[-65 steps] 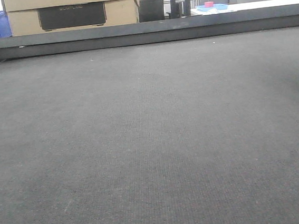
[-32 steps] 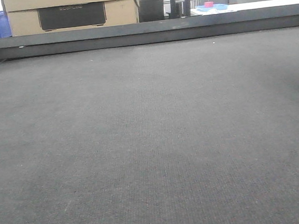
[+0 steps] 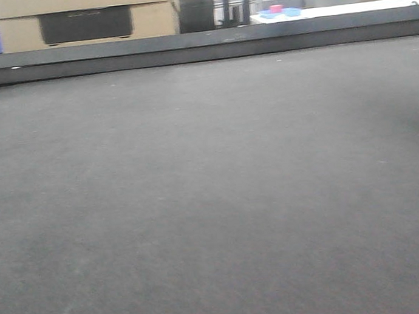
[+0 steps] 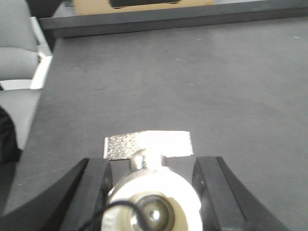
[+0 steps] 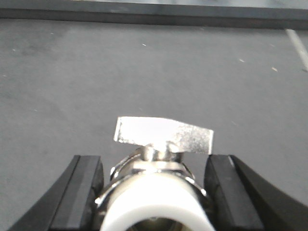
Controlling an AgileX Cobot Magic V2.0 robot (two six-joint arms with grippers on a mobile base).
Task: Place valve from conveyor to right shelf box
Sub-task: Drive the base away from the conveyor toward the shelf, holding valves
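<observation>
Valve is held in the left hand, its pale round end turned toward the camera and its flat metal handle lying crosswise ahead of the fingers; the black fingers are drawn in to the width of the body and sit against both its sides, so the hand is judged to be clamped on it rather than merely straddling it; a second valve is gripped the same way in the right hand, the handle forward and the fingers tight against the chromed body; by taking the round body, the handle is left free of the pads, which is judged to suit a later release into a box. Beneath both valves the conveyor is seen as a dark woven surface; whether either valve is clear of it cannot be told. In the blurred front view the belt runs back to the black rail, with a cardboard box beyond; no arm is shown there. The shelf is not in any view, so the carry and placing are judged not yet done; a round body could twist between flat pads.
</observation>
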